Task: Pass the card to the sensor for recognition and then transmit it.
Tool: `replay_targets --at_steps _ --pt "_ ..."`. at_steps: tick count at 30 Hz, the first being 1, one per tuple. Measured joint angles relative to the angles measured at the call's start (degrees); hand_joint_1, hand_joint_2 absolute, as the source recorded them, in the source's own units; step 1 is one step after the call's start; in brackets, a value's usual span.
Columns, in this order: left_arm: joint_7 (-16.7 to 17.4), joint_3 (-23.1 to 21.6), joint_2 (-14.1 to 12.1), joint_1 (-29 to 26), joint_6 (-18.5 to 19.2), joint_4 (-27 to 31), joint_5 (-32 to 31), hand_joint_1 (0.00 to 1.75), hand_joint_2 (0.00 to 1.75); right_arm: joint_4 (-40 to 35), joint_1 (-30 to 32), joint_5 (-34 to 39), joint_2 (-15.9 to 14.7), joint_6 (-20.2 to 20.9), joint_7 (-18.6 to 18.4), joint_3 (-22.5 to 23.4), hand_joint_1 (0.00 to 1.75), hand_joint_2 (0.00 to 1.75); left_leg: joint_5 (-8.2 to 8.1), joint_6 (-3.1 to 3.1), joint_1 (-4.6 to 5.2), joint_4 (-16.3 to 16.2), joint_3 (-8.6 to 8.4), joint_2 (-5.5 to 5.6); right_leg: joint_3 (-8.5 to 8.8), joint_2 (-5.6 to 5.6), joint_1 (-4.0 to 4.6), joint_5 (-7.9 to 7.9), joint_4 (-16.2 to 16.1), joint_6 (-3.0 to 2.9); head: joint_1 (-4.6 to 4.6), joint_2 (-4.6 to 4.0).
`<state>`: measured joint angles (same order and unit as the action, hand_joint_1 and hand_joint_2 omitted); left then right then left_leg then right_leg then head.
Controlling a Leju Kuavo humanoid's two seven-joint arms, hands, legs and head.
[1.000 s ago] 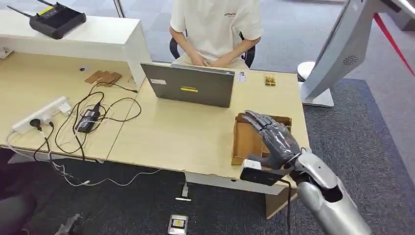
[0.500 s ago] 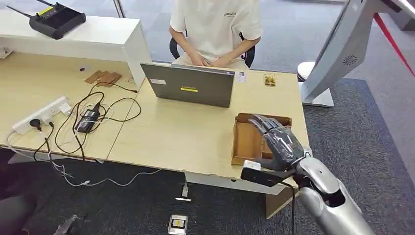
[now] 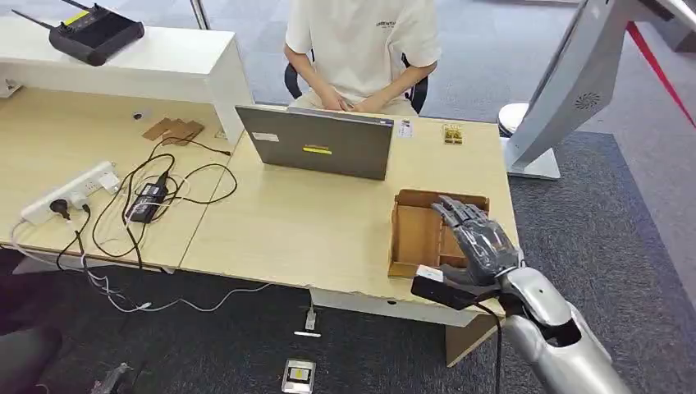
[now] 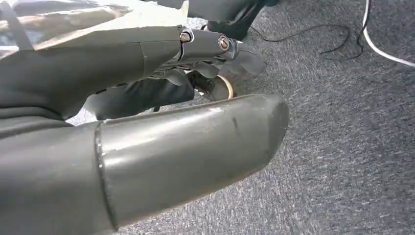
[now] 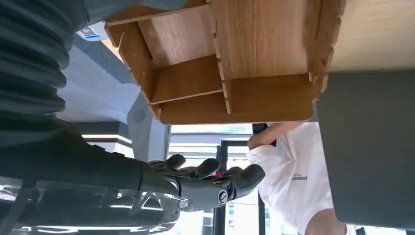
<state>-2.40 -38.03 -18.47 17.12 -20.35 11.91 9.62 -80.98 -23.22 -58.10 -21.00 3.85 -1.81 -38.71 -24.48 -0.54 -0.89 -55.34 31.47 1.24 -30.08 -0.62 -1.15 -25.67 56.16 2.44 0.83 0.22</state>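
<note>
My right hand (image 3: 478, 240) hovers with its fingers stretched out over the near right part of a shallow wooden tray (image 3: 414, 238) on the desk; it holds nothing. The right wrist view shows that hand (image 5: 195, 186) apart from the tray (image 5: 264, 54), whose divided compartments look bare. A small white card-like slip (image 3: 405, 128) lies on the desk just right of the laptop (image 3: 320, 144), with a small yellowish object (image 3: 452, 134) further right. My left hand (image 4: 161, 142) hangs over grey carpet, fingers apart, nothing in it.
A person (image 3: 361, 41) in a white shirt sits behind the laptop. On the desk's left are a power strip (image 3: 70, 193) and tangled black cables (image 3: 156, 197). A white raised counter (image 3: 123, 61) carries a black router (image 3: 94, 33). A white machine stand (image 3: 566, 82) rises at right.
My right hand has drifted to the right and toward the desk's near edge, from above the tray's middle to its near right part. Its fingers stay stretched out.
</note>
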Motion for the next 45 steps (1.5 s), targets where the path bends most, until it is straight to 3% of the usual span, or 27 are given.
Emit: replay_targets --at_steps 19,31,39,45 --pt "0.07 0.07 -0.07 -0.03 0.04 0.0 -0.83 0.0 0.0 1.88 -0.03 1.9 -0.24 0.83 2.75 1.46 0.0 1.75 0.0 0.0 0.0 0.0 0.0 0.0 0.0 0.0 0.0 0.0 0.0 0.0 0.0 0.0" --pt "0.42 0.13 -0.46 0.21 0.42 0.02 -1.77 0.0 0.0 -0.79 1.2 4.92 -2.03 4.63 7.98 1.36 0.0 1.75 0.0 0.0 0.0 0.0 0.0 -0.01 -0.02 0.0 0.0 0.0 0.0 0.0 0.02 0.0" --pt "0.04 0.74 -0.85 0.19 0.37 0.0 -1.68 0.0 0.0 -1.75 1.26 3.78 -2.16 4.75 7.94 1.27 0.0 1.75 0.0 0.0 0.0 0.0 0.0 -0.01 -0.01 0.0 0.0 0.0 0.0 0.0 0.0 0.0" --pt "0.0 0.9 -0.96 0.25 0.28 0.02 -2.29 0.0 0.0 -1.42 1.03 1.73 -2.01 2.45 6.73 0.83 0.0 1.75 0.0 0.0 0.0 0.0 0.01 -0.01 -0.01 0.0 0.0 0.0 0.0 0.0 0.0 0.0"
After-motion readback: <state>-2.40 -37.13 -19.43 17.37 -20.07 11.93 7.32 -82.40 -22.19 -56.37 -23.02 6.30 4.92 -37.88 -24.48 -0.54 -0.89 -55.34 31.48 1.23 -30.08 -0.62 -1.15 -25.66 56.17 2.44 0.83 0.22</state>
